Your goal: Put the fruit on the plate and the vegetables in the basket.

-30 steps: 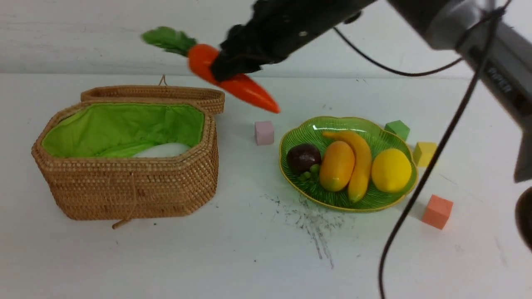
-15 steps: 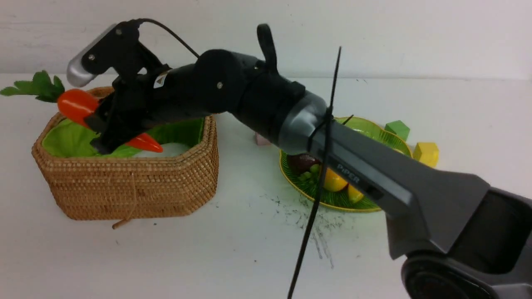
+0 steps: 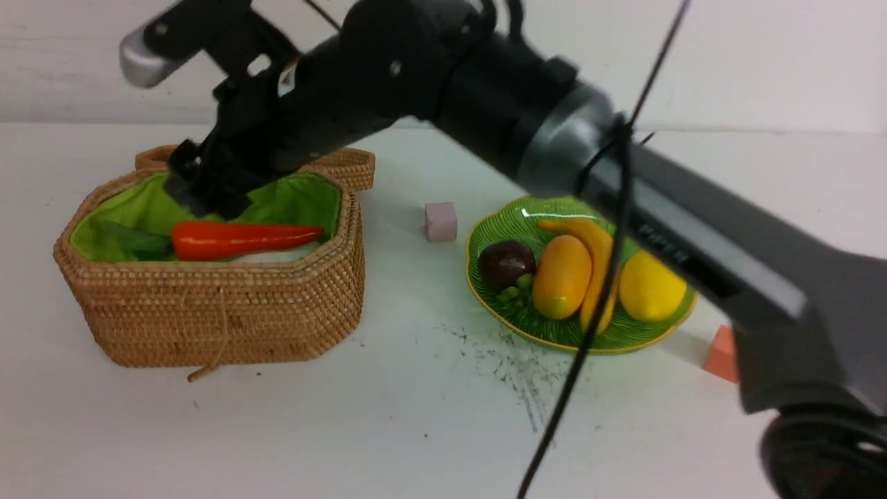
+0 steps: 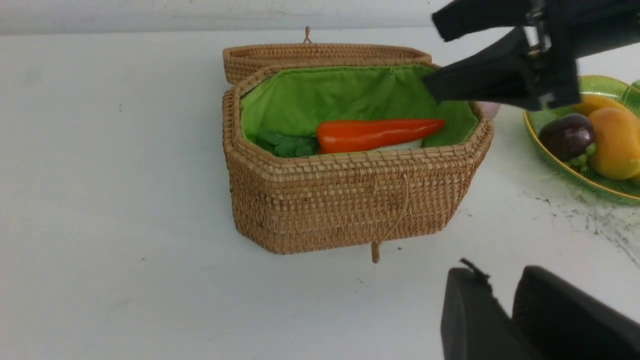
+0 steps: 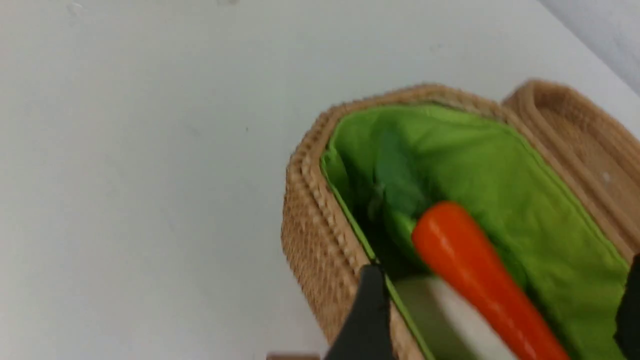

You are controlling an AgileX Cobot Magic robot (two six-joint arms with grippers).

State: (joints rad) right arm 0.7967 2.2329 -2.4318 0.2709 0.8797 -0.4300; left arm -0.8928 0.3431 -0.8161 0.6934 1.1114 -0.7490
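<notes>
Glossy carrot, woven wicker basket

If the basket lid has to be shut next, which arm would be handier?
Probably the right: its open hand hangs over the basket, near the lid behind it. The left hand sits farther off.

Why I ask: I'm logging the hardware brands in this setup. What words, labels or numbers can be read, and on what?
"PiPER": faint light lettering on the right arm's grey link, blurred but just readable in the front view.
White sticker near the right arm's wrist: too small to read.
Basket and plate: no writing visible.
</notes>
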